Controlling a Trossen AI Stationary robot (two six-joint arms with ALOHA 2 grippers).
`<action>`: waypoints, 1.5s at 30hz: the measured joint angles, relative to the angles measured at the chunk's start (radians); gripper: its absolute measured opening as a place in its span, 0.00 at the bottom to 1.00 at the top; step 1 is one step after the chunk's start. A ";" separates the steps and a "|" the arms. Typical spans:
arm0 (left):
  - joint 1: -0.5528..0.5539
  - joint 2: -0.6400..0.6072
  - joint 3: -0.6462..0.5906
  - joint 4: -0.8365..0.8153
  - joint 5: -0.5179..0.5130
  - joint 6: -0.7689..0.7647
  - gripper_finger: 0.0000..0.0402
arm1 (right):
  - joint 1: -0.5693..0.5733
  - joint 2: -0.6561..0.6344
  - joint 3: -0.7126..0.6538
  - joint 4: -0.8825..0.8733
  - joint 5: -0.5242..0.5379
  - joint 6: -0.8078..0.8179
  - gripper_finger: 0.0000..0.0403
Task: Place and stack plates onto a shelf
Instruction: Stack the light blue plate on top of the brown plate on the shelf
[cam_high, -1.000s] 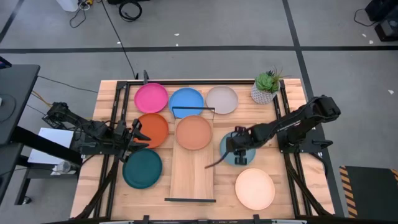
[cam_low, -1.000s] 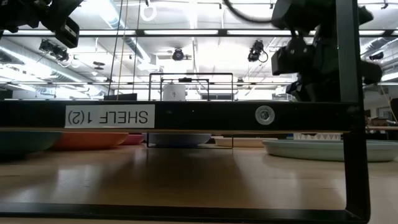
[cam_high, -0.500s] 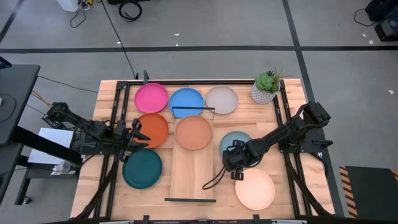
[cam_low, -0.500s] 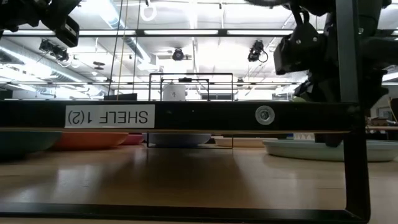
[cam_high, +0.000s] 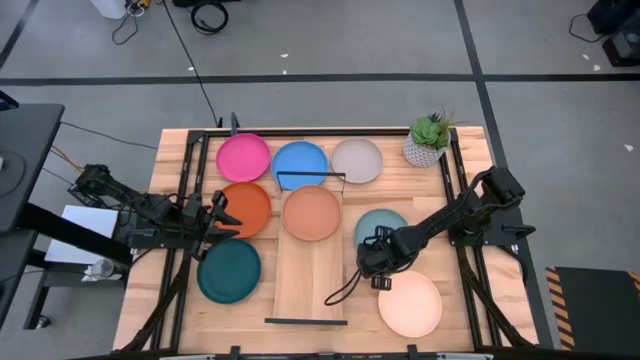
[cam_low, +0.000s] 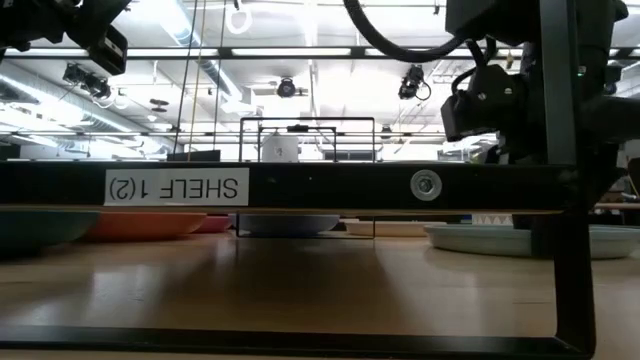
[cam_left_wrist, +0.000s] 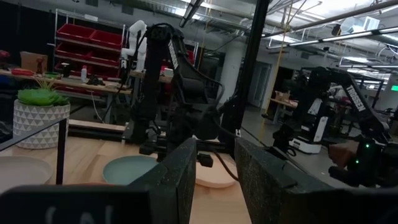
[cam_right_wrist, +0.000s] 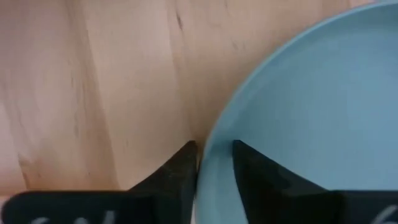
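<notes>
The light blue plate (cam_high: 383, 226) lies flat on the tabletop right of the shelf (cam_high: 310, 275). My right gripper (cam_high: 375, 257) is down at its near-left rim, closing on it. The brown plate (cam_high: 312, 213) sits on the shelf's far end. Pink (cam_high: 243, 158), blue (cam_high: 300, 165) and pale grey (cam_high: 357, 160) plates line the far side. The orange (cam_high: 247, 207) and teal (cam_high: 228, 270) plates lie left of the shelf, the cream plate (cam_high: 410, 303) near right. My left gripper (cam_high: 222, 213) waits by the orange plate, fingers a narrow gap apart. My right gripper (cam_right_wrist: 214, 165) is around the light blue plate's rim (cam_right_wrist: 208, 146) at its near-left edge. The rim is not yet pinched, with one finger (cam_right_wrist: 177, 171) outside over the wood and the other (cam_right_wrist: 261, 174) inside the plate. The fingers come from above, pointing down. The plate lies on the table (cam_low: 500, 240).
A small potted plant (cam_high: 428, 140) stands at the table's far right corner. Black rails close the shelf's far end (cam_high: 310, 178) and near end (cam_high: 306, 321). The cream plate lies just near of my right gripper. Bare wood shows on the near half of the shelf.
My right gripper has moved from above the light blue plate's middle toward the table's near edge and down to the plate's near-left rim, mostly in the first half second. The plate has stayed where it was. The left arm has kept still.
</notes>
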 joint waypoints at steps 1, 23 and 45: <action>0.000 0.000 0.000 0.000 0.000 0.000 0.29 | 0.000 -0.004 -0.001 0.000 -0.001 -0.006 0.23; 0.000 0.000 0.000 -0.005 0.000 -0.015 0.29 | -0.004 -0.041 0.381 -0.229 0.208 -0.374 0.05; 0.000 0.019 0.001 -0.003 0.003 -0.053 0.29 | -0.238 0.100 0.370 0.076 0.063 -0.860 0.08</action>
